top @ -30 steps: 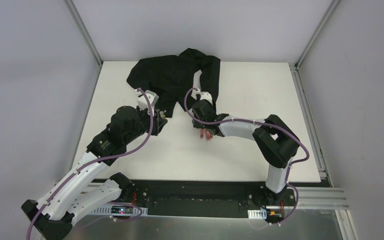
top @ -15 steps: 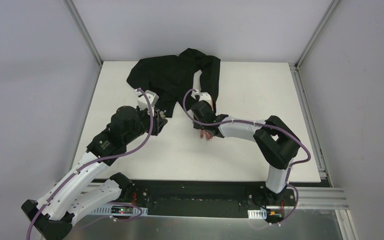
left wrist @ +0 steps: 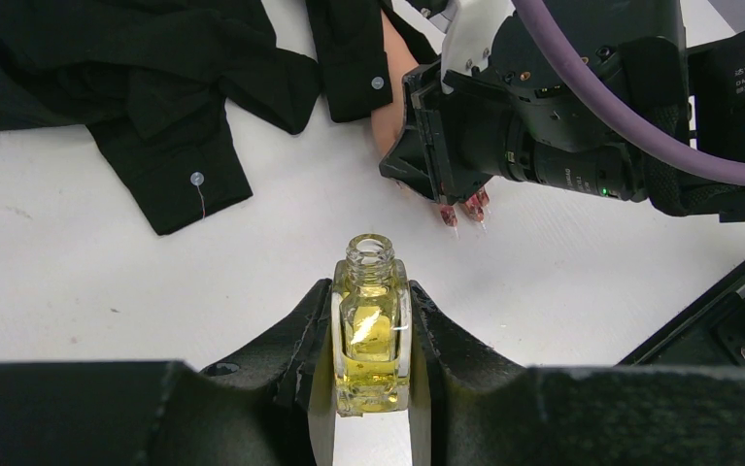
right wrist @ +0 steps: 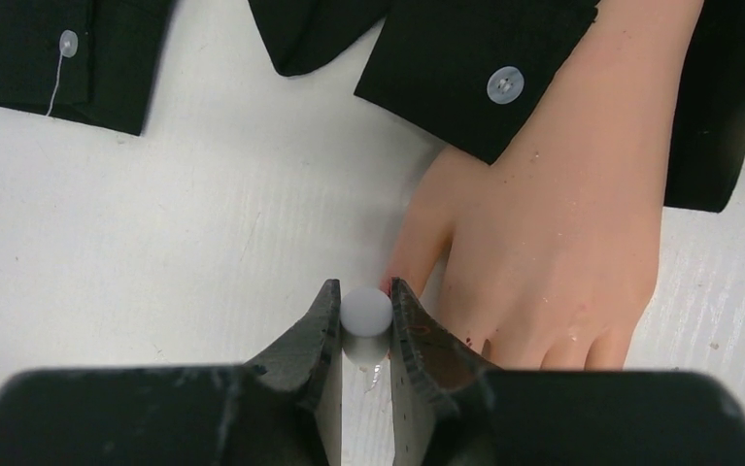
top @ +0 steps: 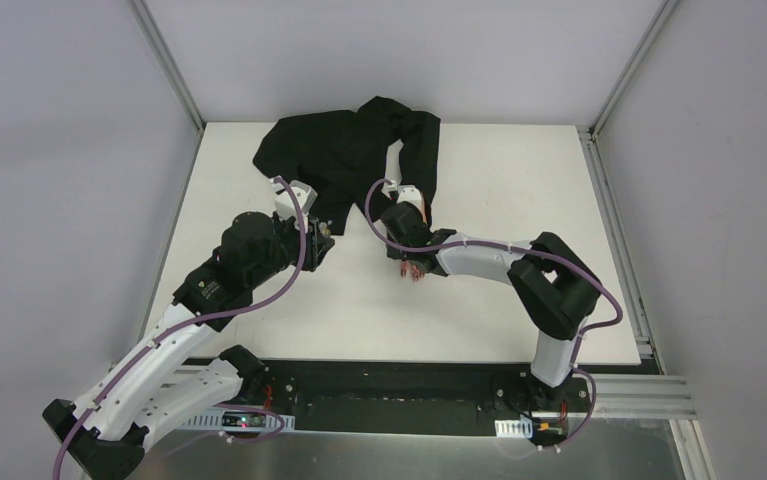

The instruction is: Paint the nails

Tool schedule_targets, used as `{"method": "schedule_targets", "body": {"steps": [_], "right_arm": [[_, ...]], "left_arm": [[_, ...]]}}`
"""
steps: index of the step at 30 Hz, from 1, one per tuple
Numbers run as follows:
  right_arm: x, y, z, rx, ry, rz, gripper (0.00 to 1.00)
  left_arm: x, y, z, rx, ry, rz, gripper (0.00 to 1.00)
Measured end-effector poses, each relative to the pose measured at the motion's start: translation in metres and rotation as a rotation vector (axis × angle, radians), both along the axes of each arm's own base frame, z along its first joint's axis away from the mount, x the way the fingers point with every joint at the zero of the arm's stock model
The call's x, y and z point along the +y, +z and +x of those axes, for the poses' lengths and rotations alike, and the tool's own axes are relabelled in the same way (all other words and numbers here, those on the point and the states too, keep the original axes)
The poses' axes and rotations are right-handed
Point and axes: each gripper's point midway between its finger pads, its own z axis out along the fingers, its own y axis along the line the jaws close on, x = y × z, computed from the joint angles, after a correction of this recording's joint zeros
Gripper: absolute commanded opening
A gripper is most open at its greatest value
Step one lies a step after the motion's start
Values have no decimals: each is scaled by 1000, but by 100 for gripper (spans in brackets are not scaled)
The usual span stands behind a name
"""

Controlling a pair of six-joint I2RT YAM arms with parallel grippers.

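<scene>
Only the right pincer has crept a bit over the hand on the table. It pinches the brush cap by the thumb, so painting can go on. Red nails peek out beneath it. The left pincer pinches the open bottle near the hand.

Printed in white on a black motor housing: Chinese characters, too small to read, above "DM-J4310". Cut off past that at the frame edge. Nothing else legible.
</scene>
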Motion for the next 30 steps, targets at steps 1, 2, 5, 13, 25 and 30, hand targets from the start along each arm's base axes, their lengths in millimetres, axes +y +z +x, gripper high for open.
{"method": "schedule_targets", "body": {"steps": [1,2,5,13,25,30], "right_arm": [[-1,0,0,1,-1,-2,0],[-1,0,-1,2,0,-4,0],[-1,1,-2,3,0,-8,0],[-2,3,-5,5,6,-11,0],[0,5,-7,4,13,-11,0],[0,8,-8,1,17,-9,0]], "left_arm": [[0,0,0,0,0,0,0],[0,0,0,0,0,0,0],[0,0,0,0,0,0,0],[0,0,0,0,0,0,0],[0,0,0,0,-1,0,0],[0,0,0,0,-1,0,0]]}}
